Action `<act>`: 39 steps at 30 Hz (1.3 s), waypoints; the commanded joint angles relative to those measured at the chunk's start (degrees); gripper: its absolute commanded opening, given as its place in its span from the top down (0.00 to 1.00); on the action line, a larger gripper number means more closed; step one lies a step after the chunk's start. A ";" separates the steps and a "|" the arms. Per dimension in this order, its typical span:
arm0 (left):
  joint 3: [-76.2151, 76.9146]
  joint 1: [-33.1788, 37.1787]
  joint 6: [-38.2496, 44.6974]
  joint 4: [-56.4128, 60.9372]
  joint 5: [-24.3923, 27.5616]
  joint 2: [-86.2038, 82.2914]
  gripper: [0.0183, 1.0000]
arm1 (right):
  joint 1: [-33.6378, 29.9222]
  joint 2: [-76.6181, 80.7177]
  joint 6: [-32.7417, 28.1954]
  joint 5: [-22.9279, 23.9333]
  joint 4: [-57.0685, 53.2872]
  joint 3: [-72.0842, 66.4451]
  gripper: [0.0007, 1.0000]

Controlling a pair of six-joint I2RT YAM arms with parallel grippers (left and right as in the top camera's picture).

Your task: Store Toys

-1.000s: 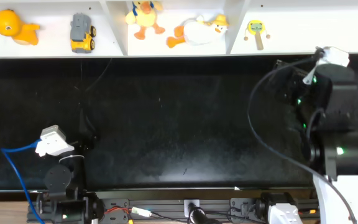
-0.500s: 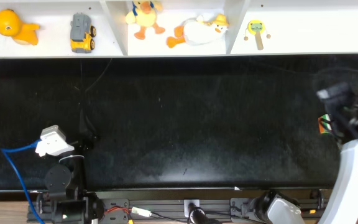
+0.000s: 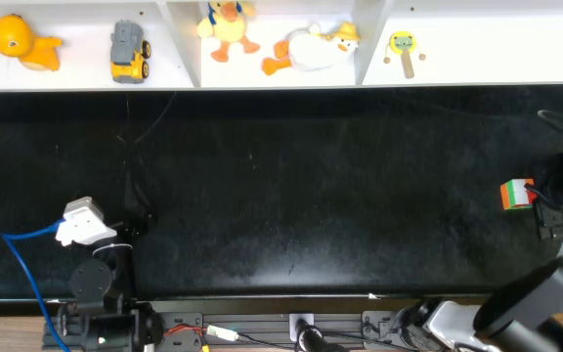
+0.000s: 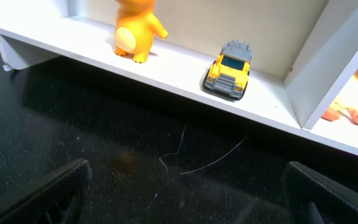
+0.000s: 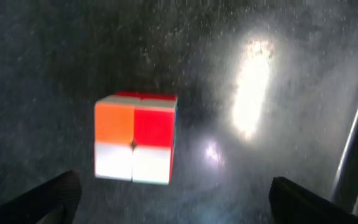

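Cube toy (image 3: 517,195) lay on the desk (image 3: 291,196) at the right edge of the top frame, well apart from the shelf (image 3: 262,80) along the upper edge. Within the last second my right arm (image 3: 547,290) swung from the upper right down to the lower right corner, uncovering it. My right jaws stood wide, empty, facing it. My left jaws, also wide and empty, had not moved. Judgement: this toy remained unstored; grasping it came next.
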 commanded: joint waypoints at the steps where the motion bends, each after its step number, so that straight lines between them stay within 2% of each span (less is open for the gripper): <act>1: -0.39 0.42 1.25 0.35 0.37 -0.68 0.00 | -0.07 2.01 -0.20 2.93 1.49 0.70 0.00; 11: -0.39 0.42 1.25 0.35 0.37 -0.68 0.00 | 0.48 7.69 -0.83 3.96 5.90 0.68 0.00; 20: -0.39 0.42 1.25 0.35 0.37 -0.68 0.00 | 4.39 10.19 -0.79 5.33 9.42 0.68 0.00; 27: -0.39 0.42 1.25 0.35 0.37 -0.68 0.00 | 5.95 11.45 1.36 6.80 9.49 0.57 0.00; 37: -0.39 0.42 1.25 0.35 0.37 -0.68 0.00 | 5.95 16.90 1.38 6.99 9.20 0.55 0.04; 39: -0.39 0.42 1.25 0.35 0.37 -0.68 0.00 | 5.95 17.11 1.38 7.21 9.31 0.52 0.08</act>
